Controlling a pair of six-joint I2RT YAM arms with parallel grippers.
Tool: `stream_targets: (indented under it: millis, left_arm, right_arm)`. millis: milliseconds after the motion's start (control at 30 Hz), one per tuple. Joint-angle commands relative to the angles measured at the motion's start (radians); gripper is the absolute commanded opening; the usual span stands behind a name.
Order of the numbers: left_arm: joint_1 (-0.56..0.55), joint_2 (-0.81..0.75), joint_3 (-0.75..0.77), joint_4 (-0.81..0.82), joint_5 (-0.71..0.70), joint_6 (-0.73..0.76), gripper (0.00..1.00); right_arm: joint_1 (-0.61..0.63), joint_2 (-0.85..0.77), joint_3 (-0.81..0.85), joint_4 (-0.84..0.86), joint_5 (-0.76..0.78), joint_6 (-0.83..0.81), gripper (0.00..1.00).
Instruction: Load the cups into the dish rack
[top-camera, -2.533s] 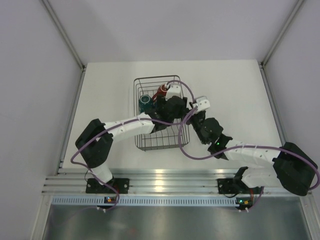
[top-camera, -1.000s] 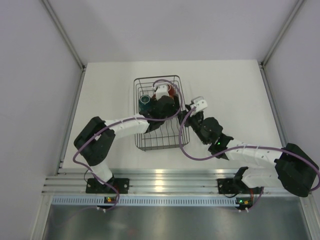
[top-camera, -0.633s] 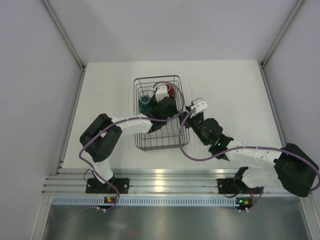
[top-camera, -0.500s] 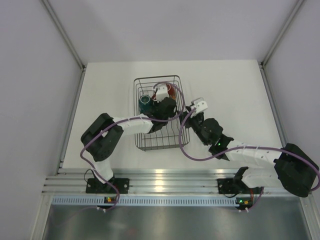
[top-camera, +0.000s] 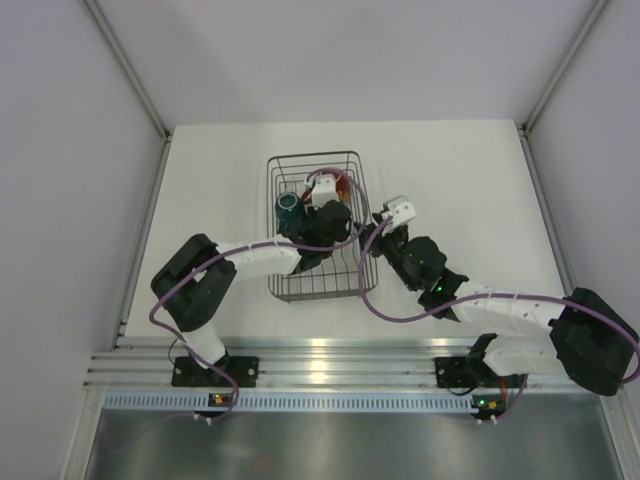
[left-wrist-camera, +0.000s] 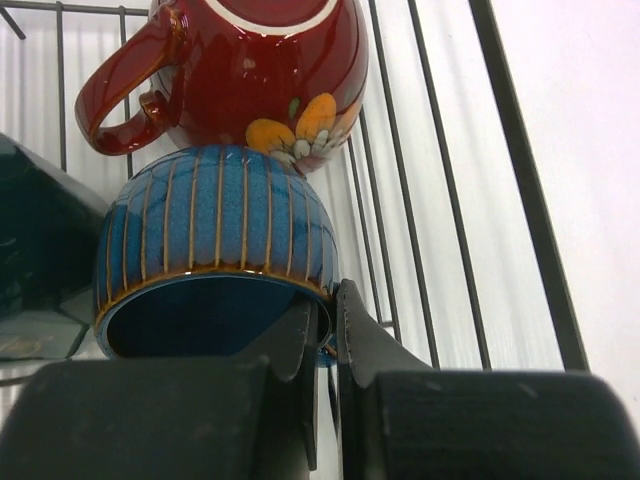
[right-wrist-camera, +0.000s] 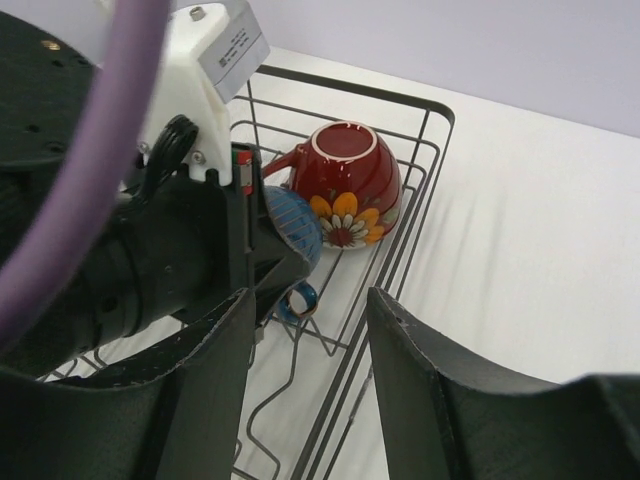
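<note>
White table (top-camera: 470, 170) and plain grey walls are all around. The small blue cup (left-wrist-camera: 215, 215) lies on its side inside the dish rack (top-camera: 315, 280), with its mouth facing the left wrist camera. Its far side touches the red flower cup (left-wrist-camera: 270, 60).

The left gripper (left-wrist-camera: 330, 310) is pressed tight on the blue cup's rim, one finger inside and one outside. The cup looks hard, shiny and smooth, so it may slip. It is small, so it is likely light, but it could chip if it bumps the wires or the red cup. A pinch on the thin rim may let it swing. A deeper hold on the wall would feel safer. Its little loop handle (right-wrist-camera: 298, 298) points down and looks hard to reach.

The teal mug (top-camera: 288, 205) sits to the left in the rack. The right gripper (right-wrist-camera: 310, 400) hangs half open by the rack's right edge, holding nothing.
</note>
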Motion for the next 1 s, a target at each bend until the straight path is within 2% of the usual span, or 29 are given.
stream_targets:
  millis: [0,333,433,567,667,700,800,867,900,933,967]
  left_arm:
    - [-0.015,-0.136,-0.036,0.048,-0.053,0.057,0.00]
    - [-0.041,-0.400,-0.079,0.051,0.043,0.141,0.00]
    - [-0.040,-0.472,-0.088,0.093,0.125,0.161,0.00]
    - [-0.040,-0.564,-0.101,0.155,0.258,0.170,0.00]
    - [-0.028,-0.630,-0.131,0.275,0.477,0.180,0.00]
    - [-0.003,-0.654,-0.169,0.375,0.628,0.175,0.00]
    - [0.082,-0.671,-0.225,0.482,0.851,0.100,0.00]
    - [0.141,-0.670,-0.278,0.649,0.921,0.003,0.00]
    - [0.193,-0.673,-0.353,0.727,0.939,-0.026,0.00]
    - [0.210,-0.677,-0.387,0.880,0.947,-0.043,0.00]
    - [0.224,-0.679,-0.409,0.922,0.939,-0.038,0.00]
  right_arm:
    - [-0.012,-0.044,0.023,0.003,-0.019,0.003,0.50]
    - [-0.015,-0.116,0.102,-0.149,-0.035,-0.002,0.50]
    - [-0.025,-0.137,0.129,-0.185,-0.068,0.003,0.50]
    - [-0.084,-0.183,0.175,-0.233,-0.198,0.038,0.51]
    - [-0.150,-0.222,0.211,-0.248,-0.332,0.092,0.52]
    - [-0.169,-0.241,0.227,-0.258,-0.372,0.127,0.52]
    - [-0.250,-0.277,0.250,-0.256,-0.525,0.229,0.53]
    - [-0.313,-0.291,0.263,-0.258,-0.629,0.321,0.53]
    - [-0.330,-0.300,0.266,-0.259,-0.656,0.352,0.53]
    - [-0.348,-0.304,0.267,-0.264,-0.712,0.383,0.53]
    - [-0.380,-0.306,0.261,-0.255,-0.746,0.448,0.53]
